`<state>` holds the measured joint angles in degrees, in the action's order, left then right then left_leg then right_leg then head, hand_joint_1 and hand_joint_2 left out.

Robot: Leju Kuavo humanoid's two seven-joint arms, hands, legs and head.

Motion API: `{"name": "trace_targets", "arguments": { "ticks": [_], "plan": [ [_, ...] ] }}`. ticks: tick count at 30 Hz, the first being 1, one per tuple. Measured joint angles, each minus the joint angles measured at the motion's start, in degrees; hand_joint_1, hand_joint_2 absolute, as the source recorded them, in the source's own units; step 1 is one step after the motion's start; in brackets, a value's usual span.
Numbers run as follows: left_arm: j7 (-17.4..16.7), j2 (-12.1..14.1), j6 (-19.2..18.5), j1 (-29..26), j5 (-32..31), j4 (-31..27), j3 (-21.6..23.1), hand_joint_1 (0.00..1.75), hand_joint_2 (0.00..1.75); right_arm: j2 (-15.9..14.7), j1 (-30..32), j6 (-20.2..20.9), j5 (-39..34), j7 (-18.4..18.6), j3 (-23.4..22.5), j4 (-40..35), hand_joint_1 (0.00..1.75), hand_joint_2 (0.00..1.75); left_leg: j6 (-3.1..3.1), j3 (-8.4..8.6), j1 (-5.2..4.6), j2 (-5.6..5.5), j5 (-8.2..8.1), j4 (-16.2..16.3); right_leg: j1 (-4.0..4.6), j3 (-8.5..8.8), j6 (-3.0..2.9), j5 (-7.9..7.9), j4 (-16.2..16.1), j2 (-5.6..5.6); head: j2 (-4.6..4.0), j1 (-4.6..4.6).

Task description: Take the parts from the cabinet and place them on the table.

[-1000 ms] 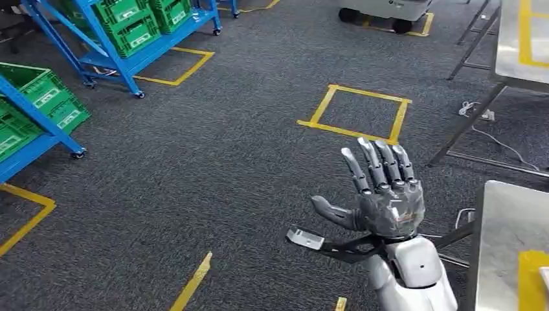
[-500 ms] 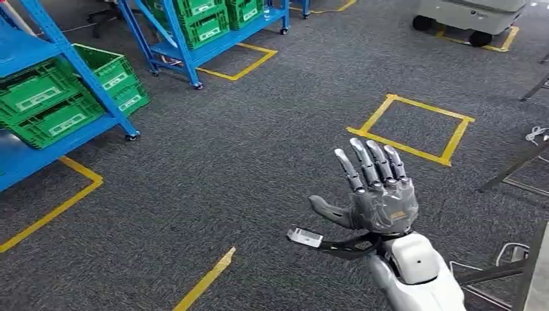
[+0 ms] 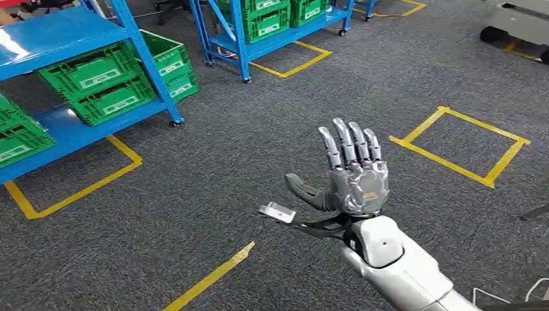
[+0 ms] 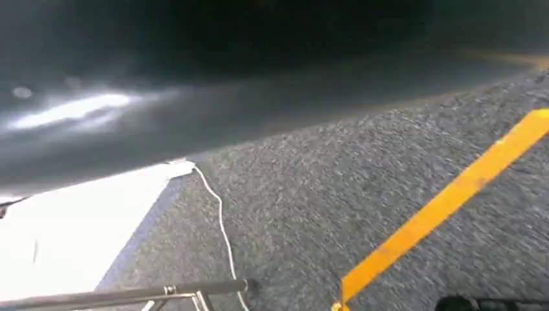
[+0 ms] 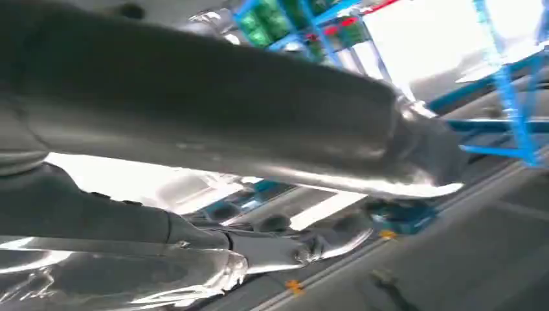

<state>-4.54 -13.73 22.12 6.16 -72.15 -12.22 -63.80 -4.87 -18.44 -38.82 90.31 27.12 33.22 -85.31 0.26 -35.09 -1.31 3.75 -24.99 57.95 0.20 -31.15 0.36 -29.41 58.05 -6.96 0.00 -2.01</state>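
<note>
parts not yet in hand, shelving off at ten o'clock

parts for this job presumably sit in the green crates (image 3: 97, 87) on the blue cabinet racks (image 3: 78, 126), which stand at about ten o'clock from the robot, well apart from it across grey carpet (image 3: 213, 168); i cannot make out any single part inside the crates. the right hand (image 3: 349, 175) is raised in front of the body, palm turned away, fingers (image 3: 346, 144) straight and spread, thumb out to the side, holding nothing. of the left hand i can't tell the fingers at all (its wrist camera looks down at carpet and a yellow tape line (image 4: 447, 204)). to my eye the step in hand is the approach. done well, it means squaring up to the nearest rack, stopping close enough to reach without leaning, and keeping that spread hand clear of the blue uprights until a crate is dead ahead.
</note>
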Motion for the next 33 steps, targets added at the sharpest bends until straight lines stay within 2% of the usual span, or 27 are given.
{"name": "trace_targets", "arguments": {
  "ticks": [1, 2, 3, 4, 6, 7, 8, 9, 10, 11, 12, 13, 16, 17, 18, 19, 21, 22, 23, 24, 25, 26, 27, 29, 31, 32, 33],
  "plan": [
    [0.0, 0.0, 0.0, 0.0, 0.0, 0.0, 0.0, 0.0, 0.0, -0.6, -3.0, 0.0, -0.1, 6.8, 4.8, 1.3, 0.0, 0.0, 0.45, 0.32, 0.18, -0.62, 0.3, -0.6, 0.0, 0.19, 0.46, -0.23, 0.0, -0.51, 0.0, -0.07],
    [0.0, 0.0, 0.0, 0.0, 0.0, 0.0, 0.0, 0.0, 0.0, -1.9, -5.3, 0.0, -0.3, 11.7, 9.0, 2.2, 0.0, 0.0, 0.73, 0.75, 0.55, -1.15, 0.64, -1.0, -0.32, -0.3, 0.78, -1.02, 0.8, 1.56, 0.0, 0.09],
    [0.0, 0.0, -0.1, 0.1, -0.1, 0.0, 0.0, 0.0, 0.0, -2.9, -6.8, 0.0, -0.2, 12.1, 11.8, 2.7, 0.0, 0.0, 1.06, 0.8, 0.75, -1.74, 0.69, -1.1, -0.37, -1.35, 0.9, -2.43, 3.2, 4.31, -0.02, 0.15],
    [0.0, 0.0, -0.2, 0.3, -0.2, 0.0, 0.0, 0.0, 0.0, -3.8, -7.4, 0.0, 0.0, 12.1, 14.2, 3.3, 0.0, 0.0, 1.23, 0.76, 0.89, -2.68, 0.76, -1.1, -0.43, -3.28, 1.03, -4.34, 7.3, 5.71, -0.02, 0.39],
    [0.0, -0.2, -0.3, 0.3, -0.2, 0.0, 0.0, 0.0, 0.0, -5.3, -7.7, 0.0, 0.0, 12.1, 17.4, 4.2, 0.0, 0.0, 1.31, 0.7, 0.9, -4.82, 0.76, -1.1, -0.51, -8.1, 1.35, -7.59, 16.4, 6.65, -0.02, 0.52],
    [0.0, -0.2, -0.3, 0.1, -0.2, 0.0, 0.0, 0.0, 0.0, -5.8, -8.1, 0.0, 0.0, 12.1, 18.5, 4.6, 0.0, 0.0, 1.3, 0.74, 0.91, -5.75, 0.76, -1.0, -0.58, -9.35, 1.41, -7.27, 18.0, 6.72, 0.0, 0.5],
    [0.0, -0.2, -0.4, -0.1, -0.2, 0.0, -0.1, 0.0, 0.0, -6.1, -8.6, 0.0, 0.0, 12.1, 19.4, 5.0, 0.0, 0.0, 1.29, 0.82, 0.91, -6.57, 0.76, -1.0, -0.66, -9.21, 1.44, -5.54, 16.6, 6.74, -0.02, 0.52],
    [0.0, -0.2, -0.4, -0.2, -0.2, 0.0, -0.1, 0.0, 0.0, -6.6, -9.1, 0.0, 0.0, 12.1, 20.0, 5.2, 0.0, 0.0, 1.2, 0.94, 0.96, -7.39, 0.71, -1.0, -0.8, -7.97, 1.49, -2.91, 13.2, 6.88, 0.0, 0.52],
    [0.0, -0.2, -0.4, -0.2, -0.2, 0.0, -0.1, 0.0, 0.0, -6.8, -9.6, 0.0, -0.1, 12.1, 20.6, 5.5, 0.0, 0.0, 0.98, 1.15, 1.09, -8.15, 0.61, -0.9, -1.03, -5.7, 1.54, 0.25, 7.8, 7.35, -0.02, 0.46],
    [0.0, -0.2, -0.5, -0.2, -0.2, 0.0, -0.1, 0.0, 0.0, -6.9, -9.9, 0.0, -0.1, 12.1, 21.1, 5.6, 0.0, 0.0, 0.66, 1.25, 1.2, -8.81, 0.45, -0.8, -1.43, -3.53, 1.84, 2.6, 2.9, 8.85, -0.02, 0.52],
    [0.0, -0.1, -0.5, -0.1, -0.2, 0.0, -0.1, 0.0, 0.0, -7.2, -10.2, 0.0, -0.1, 12.1, 21.5, 5.9, 0.0, 0.0, 0.11, 0.94, 0.94, -9.34, 0.32, -0.5, -1.68, -2.68, 2.02, 1.59, 1.3, 11.69, -0.02, 0.57],
    [0.0, -0.1, -0.5, 0.1, -0.2, 0.0, -0.1, 0.0, 0.0, -7.3, -10.3, 0.0, -0.1, 12.1, 22.0, 6.0, 0.0, 0.0, -0.08, 0.44, 1.05, -10.01, 0.48, -0.1, -1.73, -2.01, 1.64, 1.64, 0.7, 11.61, 0.0, 0.48],
    [0.0, -0.1, -0.5, -0.4, -0.2, 0.0, -0.1, 0.0, 0.0, -7.5, -10.6, 0.0, -0.2, 12.1, 22.8, 6.4, 0.0, 0.0, -0.99, 0.05, 1.49, -11.63, 0.72, -0.3, -1.4, -2.06, 0.64, 1.6, 0.9, 10.0, 0.0, 0.52],
    [0.0, 0.0, -0.5, -0.6, -0.4, 0.0, -0.1, 0.0, 0.0, -7.7, -10.6, 0.0, -0.2, 12.1, 22.7, 6.4, 0.0, 0.0, -1.2, -0.05, 1.43, -10.75, 0.23, 0.2, -1.58, -1.85, 0.18, 1.74, 0.6, 9.22, 0.0, 0.46],
    [0.0, -0.1, -0.5, -0.6, -0.5, 0.0, -0.1, 0.0, 0.0, -8.2, -10.5, 0.0, -0.2, 12.1, 22.5, 6.3, 0.0, 0.0, -1.41, -0.98, 1.14, -7.59, -1.28, 2.2, -1.5, -1.7, -0.22, 1.65, 0.5, 8.74, 0.0, -0.26],
    [0.0, 0.0, -0.5, -0.5, -0.6, 0.0, -0.1, 0.0, 0.0, -9.0, -10.3, 0.0, -0.2, 12.1, 22.2, 6.2, 0.0, 0.0, -1.57, -2.79, 1.2, -5.82, -3.38, 5.9, -1.29, -1.66, -0.45, 1.61, 0.5, 7.97, 0.0, -0.33],
    [0.1, 0.0, -0.7, -0.3, -1.1, 0.0, -0.1, 0.0, 0.0, -11.1, -9.1, 0.0, -0.2, 12.1, 21.4, 5.6, 0.0, 0.0, -1.61, -7.42, 1.26, -4.38, -7.36, 15.3, -0.89, -1.59, -0.77, 1.38, 0.5, 6.02, 0.0, -0.26],
    [0.1, 0.0, -1.0, -0.4, -1.2, 0.0, -0.1, 0.0, 0.0, -12.2, -8.3, 0.0, -0.2, 12.1, 20.9, 5.3, 0.0, 0.0, -1.52, -8.62, 1.27, -4.28, -7.81, 17.7, -0.73, -1.58, -0.84, 1.29, 0.5, 5.18, 0.0, -0.26],
    [0.1, 0.0, -1.1, -0.6, -1.5, 0.0, -0.1, 0.0, 0.0, -13.4, -7.6, 0.0, -0.2, 12.1, 20.3, 5.0, 0.0, 0.0, -1.33, -8.39, 1.28, -4.26, -6.86, 17.3, -0.56, -1.52, -0.92, 1.19, 0.5, 4.39, 0.0, -0.2],
    [0.1, 0.0, -1.3, -0.8, -1.7, 0.0, -0.1, 0.0, 0.0, -14.1, -7.1, 0.0, -0.2, 12.1, 19.8, 4.6, 0.0, 0.0, -1.05, -7.06, 1.24, -4.21, -4.97, 14.8, -0.41, -1.42, -0.91, 1.06, 0.5, 3.83, 0.0, -0.29],
    [0.1, 0.2, -1.6, -0.9, -2.0, 0.0, -0.1, 0.0, 0.0, -14.9, -6.6, 0.0, -0.2, 12.1, 19.2, 4.0, 0.0, 0.0, -0.58, -4.56, 1.06, -3.83, -2.41, 10.2, -0.3, -1.17, -0.9, 0.93, 0.5, 3.28, 0.0, -0.24],
    [0.1, 0.3, -1.8, -0.9, -2.3, 0.0, 0.0, 0.0, 0.0, -15.7, -6.2, 0.0, -0.2, 12.1, 18.5, 3.3, 0.0, 0.0, 0.06, -1.57, 0.62, -2.38, -0.04, 5.0, -0.22, -0.81, -0.86, 0.72, 0.5, 2.71, 0.0, -0.24],
    [0.1, 0.4, -2.0, -0.8, -2.4, 0.0, 0.1, 0.0, 0.0, -16.4, -5.7, 0.1, -0.2, 12.1, 17.9, 2.8, 0.0, 0.0, 0.72, 0.31, -0.21, 0.79, -0.01, 1.6, -0.12, -0.58, -0.69, 0.52, 0.5, 2.18, 0.0, -0.22],
    [0.3, 0.5, -2.4, -0.5, -2.9, 0.0, 0.3, 0.0, 0.0, -17.9, -4.5, 0.2, -0.2, 12.1, 16.8, 1.9, 0.0, 0.0, 1.02, 0.58, -0.48, 0.51, -0.51, 0.5, 0.26, -0.63, -0.2, 0.28, 0.5, 0.95, -0.02, -0.13],
    [0.3, 0.9, -2.8, -0.9, -3.4, 0.0, 0.5, 0.0, 0.0, -18.9, -3.5, 0.3, -0.2, 12.1, 15.9, 0.8, 0.0, 0.0, 1.46, 0.44, -0.57, -1.02, -0.4, 0.2, 0.2, -0.24, 0.27, 0.13, 0.3, -0.5, 0.0, -0.13],
    [0.3, 0.9, -3.0, -1.0, -3.5, 0.0, 0.6, 0.0, 0.0, -19.4, -3.1, 0.4, -0.2, 12.1, 15.3, 0.1, 0.0, 0.0, 1.72, 1.17, -0.11, -1.52, 0.04, -0.6, 0.16, -0.14, 0.73, -0.28, 0.4, 0.23, 0.0, -0.13],
    [0.3, 1.0, -3.3, -1.2, -3.7, 0.0, 0.7, 0.0, 0.0, -20.2, -2.5, 0.5, -0.2, 12.1, 14.7, -0.3, 0.0, 0.0, 1.82, 1.41, 0.14, -2.14, 0.17, -1.0, -0.21, -0.66, 0.96, -0.98, 1.5, 3.95, -0.02, -0.06]
  ]
}}
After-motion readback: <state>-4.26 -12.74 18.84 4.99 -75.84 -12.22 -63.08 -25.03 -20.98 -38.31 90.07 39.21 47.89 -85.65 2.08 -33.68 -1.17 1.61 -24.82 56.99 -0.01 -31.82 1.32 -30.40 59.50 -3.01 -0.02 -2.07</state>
